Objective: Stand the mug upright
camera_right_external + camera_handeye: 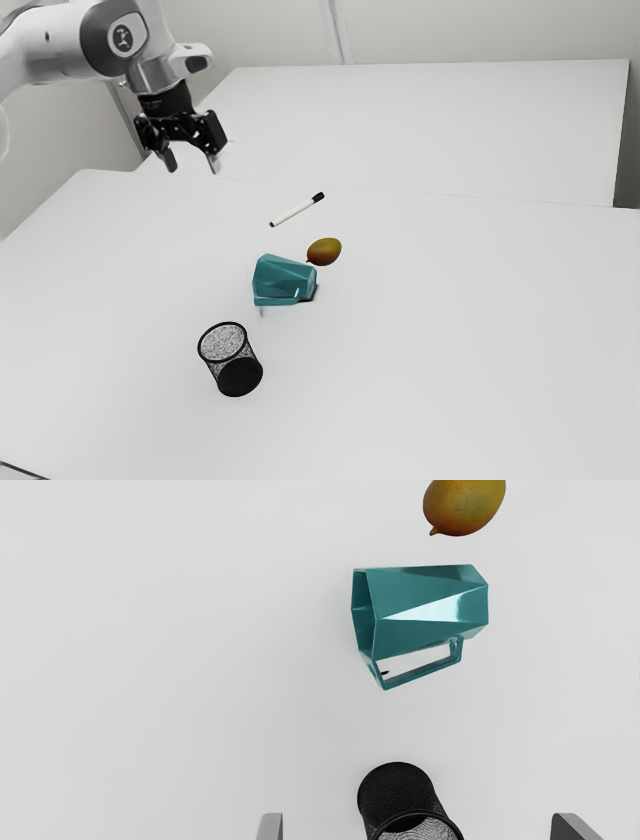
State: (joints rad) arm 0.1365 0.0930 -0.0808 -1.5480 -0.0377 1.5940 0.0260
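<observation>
High over the table's far left part in the exterior view, my gripper (pixel 192 165) hangs with its fingers spread and nothing between them. A teal faceted mug (pixel 284 280) lies on its side on the table, well below the gripper. In the wrist view the mug (pixel 425 610) shows its open mouth at one end, and its angular handle sticks out on the side toward the black mesh cup. My gripper (pixel 417 825) has its two fingertips wide apart at the bottom edge of that view.
A black mesh cup (pixel 231 360) stands near the mug on its handle side. A mango (pixel 324 251) lies close by the mug on the opposite side, with a white marker (pixel 297 210) beyond it. All rest on the white table (pixel 450 350).
</observation>
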